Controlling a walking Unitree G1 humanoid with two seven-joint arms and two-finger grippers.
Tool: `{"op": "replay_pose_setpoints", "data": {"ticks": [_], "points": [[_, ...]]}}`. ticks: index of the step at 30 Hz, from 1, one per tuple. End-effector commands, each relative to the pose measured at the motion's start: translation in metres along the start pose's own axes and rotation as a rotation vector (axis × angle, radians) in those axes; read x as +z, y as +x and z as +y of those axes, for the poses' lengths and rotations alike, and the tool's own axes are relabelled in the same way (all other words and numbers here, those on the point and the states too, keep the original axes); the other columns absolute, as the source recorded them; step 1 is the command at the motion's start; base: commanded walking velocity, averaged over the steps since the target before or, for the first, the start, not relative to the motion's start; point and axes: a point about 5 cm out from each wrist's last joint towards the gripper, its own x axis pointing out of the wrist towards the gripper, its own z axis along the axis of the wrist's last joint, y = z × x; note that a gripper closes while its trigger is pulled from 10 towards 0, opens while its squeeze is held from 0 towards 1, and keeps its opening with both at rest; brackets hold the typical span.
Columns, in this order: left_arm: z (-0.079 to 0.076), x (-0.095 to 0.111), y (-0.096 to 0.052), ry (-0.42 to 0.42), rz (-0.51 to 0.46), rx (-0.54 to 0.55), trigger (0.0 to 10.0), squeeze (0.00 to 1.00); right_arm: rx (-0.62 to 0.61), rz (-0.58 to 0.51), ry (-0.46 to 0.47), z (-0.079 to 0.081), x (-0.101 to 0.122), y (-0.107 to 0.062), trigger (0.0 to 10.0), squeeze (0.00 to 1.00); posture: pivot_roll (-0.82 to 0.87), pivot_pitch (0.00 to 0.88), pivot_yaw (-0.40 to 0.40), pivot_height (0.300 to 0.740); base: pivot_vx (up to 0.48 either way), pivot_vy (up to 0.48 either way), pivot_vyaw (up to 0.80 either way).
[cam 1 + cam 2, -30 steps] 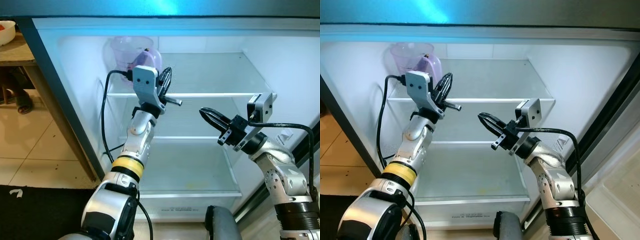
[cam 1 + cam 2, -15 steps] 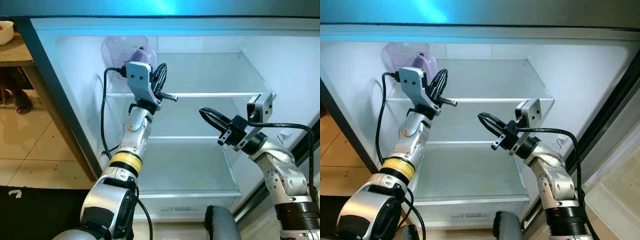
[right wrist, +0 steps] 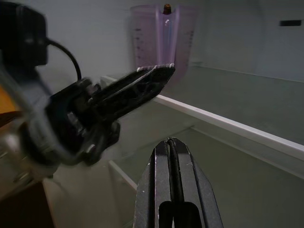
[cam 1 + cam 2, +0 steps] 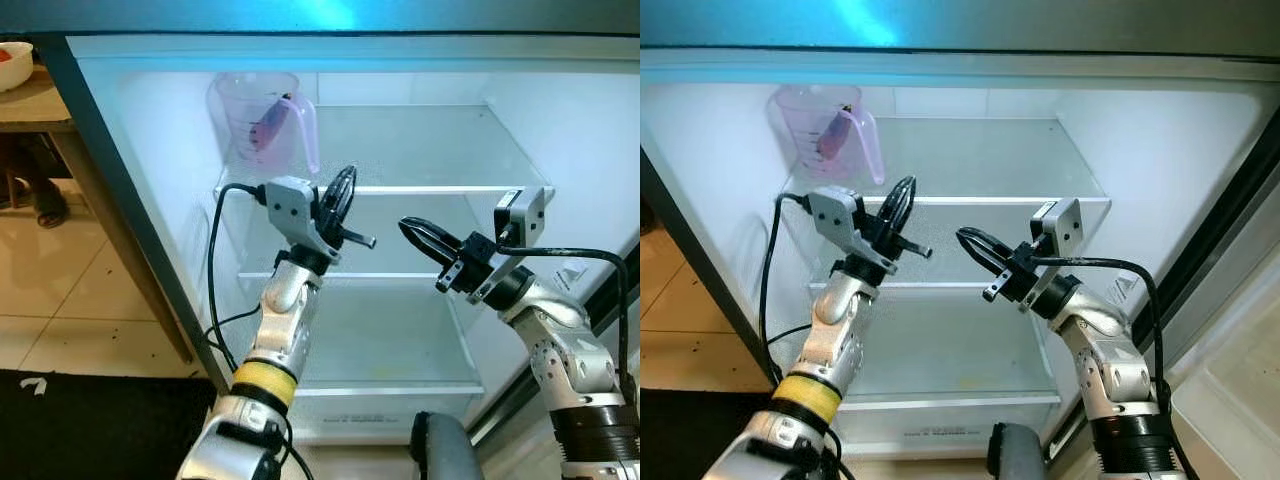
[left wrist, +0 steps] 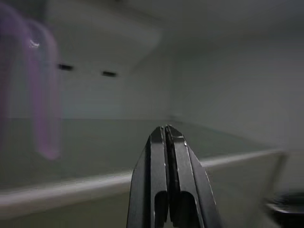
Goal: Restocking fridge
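Purple-tinted measuring jug (image 4: pixel 262 120) stands on the fridge's top shelf (image 4: pixel 420 160), at its left end. Below it, left gripper (image 4: pixel 345 182) and right gripper (image 4: pixel 408 226) hover empty, fingers pressed together.

A translucent pale purple measuring jug (image 4: pixel 262 118), with a darker pink-red patch inside and dark graduation marks on its wall, is seen on clear, grey-green glass shelves (image 4: pixel 420 150) edged in white. The fridge walls (image 4: pixel 150 160) are lit white under a bluish glow. The left gripper (image 4: pixel 342 188) and right gripper (image 4: pixel 415 231) are black, on silver arms; a yellow band (image 4: pixel 258 377) is worn on the left forearm. The floor tiles (image 4: pixel 70 310) are cream, beside a black mat (image 4: pixel 90 425).
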Motion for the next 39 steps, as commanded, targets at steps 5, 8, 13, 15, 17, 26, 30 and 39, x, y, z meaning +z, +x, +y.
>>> {"op": "replay_pose_setpoints", "data": {"ticks": [5,8,13,15,17,26,30,39], "points": [[-0.026,-0.011,-0.012,-0.04,0.048,-0.088,10.0,0.0,0.002,0.027,0.003,0.0,-0.006,-0.001,10.0,0.0,-0.06,0.048,-0.019,0.42,0.0,0.0,0.0],[-0.024,-0.018,-0.024,-0.047,0.085,-0.055,10.0,0.0,-0.094,0.111,0.022,-0.01,-0.025,-0.006,10.0,0.0,-0.06,0.042,-0.019,0.42,0.0,0.0,0.0],[-0.013,-0.023,-0.036,-0.037,0.108,0.027,10.0,0.0,-0.125,0.131,0.074,-0.011,-0.036,-0.013,10.0,0.0,-0.05,0.037,-0.02,0.42,0.0,0.0,0.0],[-0.007,-0.025,-0.043,-0.051,0.128,0.074,10.0,0.0,-0.125,0.103,0.126,-0.011,-0.038,-0.016,10.0,0.0,-0.05,0.037,-0.02,0.42,0.0,0.0,0.0],[-0.001,-0.029,-0.052,-0.072,0.155,0.121,10.0,0.0,-0.152,0.085,0.159,-0.014,-0.041,-0.021,10.0,0.0,-0.05,0.04,-0.017,0.42,0.0,0.0,0.0],[0.0,-0.036,-0.072,-0.086,0.224,0.126,10.0,0.0,-0.153,0.05,0.22,-0.012,-0.048,-0.032,10.0,0.0,-0.04,0.047,-0.012,0.424,0.0,0.0,0.0],[-0.002,-0.037,-0.076,-0.079,0.236,0.114,10.0,0.0,-0.137,0.037,0.234,-0.009,-0.05,-0.033,10.0,0.0,-0.04,0.047,-0.012,0.444,0.0,0.0,0.0],[0.003,-0.037,-0.074,-0.076,0.24,0.125,10.0,0.0,-0.118,0.073,0.283,0.002,-0.068,-0.029,10.0,0.0,-0.04,0.048,-0.012,0.489,0.0,0.0,0.0]]}}
